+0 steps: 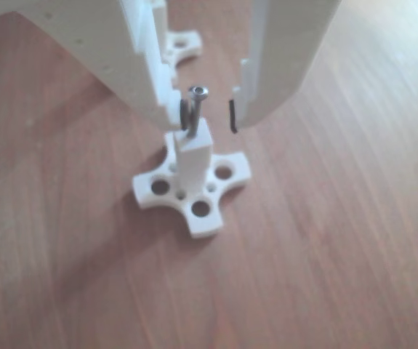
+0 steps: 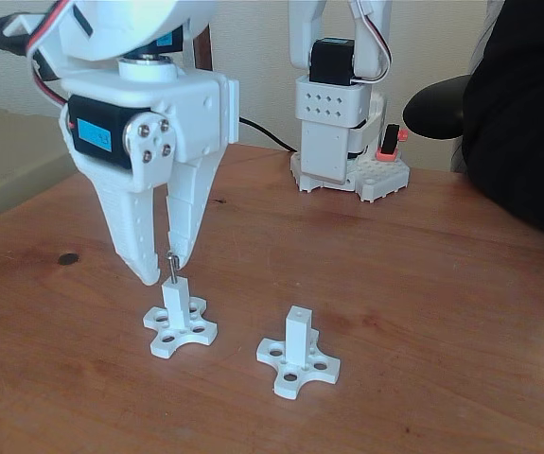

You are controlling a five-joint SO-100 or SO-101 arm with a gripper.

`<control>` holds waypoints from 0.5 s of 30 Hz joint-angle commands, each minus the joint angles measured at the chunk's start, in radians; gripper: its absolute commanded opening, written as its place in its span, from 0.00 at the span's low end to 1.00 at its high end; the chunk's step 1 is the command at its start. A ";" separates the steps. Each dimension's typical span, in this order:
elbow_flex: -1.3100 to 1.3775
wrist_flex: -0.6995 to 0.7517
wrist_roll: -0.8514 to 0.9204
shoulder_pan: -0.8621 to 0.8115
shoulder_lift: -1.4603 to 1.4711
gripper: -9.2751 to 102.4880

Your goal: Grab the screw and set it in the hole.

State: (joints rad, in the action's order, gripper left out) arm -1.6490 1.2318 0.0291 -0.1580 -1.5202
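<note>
A thin silver screw (image 1: 195,110) stands upright with its lower end in the top face of a white square post (image 1: 193,158) on a cross-shaped base (image 1: 201,209). The hole itself is covered by the screw. My white gripper (image 1: 201,120) hangs over the post, open, one finger on each side of the screw. The left finger (image 1: 166,102) sits right beside the screw, while a clear gap separates it from the right finger (image 1: 246,109). In the fixed view the screw (image 2: 172,266) rises from the left post (image 2: 175,301) between the tips of the gripper (image 2: 163,270).
A second white post on a cross base (image 2: 297,352) stands to the right, with a small hole in its top. The arm's base (image 2: 347,161) is at the back of the wooden table (image 2: 423,312). A person's dark sleeve (image 2: 527,113) fills the right edge.
</note>
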 commanded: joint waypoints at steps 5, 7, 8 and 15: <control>0.080 -0.009 0.006 -0.002 -0.026 0.14; 0.080 -0.002 0.006 0.003 -0.029 0.14; 0.080 0.000 0.006 0.003 -0.031 0.14; 0.081 0.009 0.005 0.012 -0.032 0.13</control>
State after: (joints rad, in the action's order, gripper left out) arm -1.6490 1.2318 0.0291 -0.1595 -1.5202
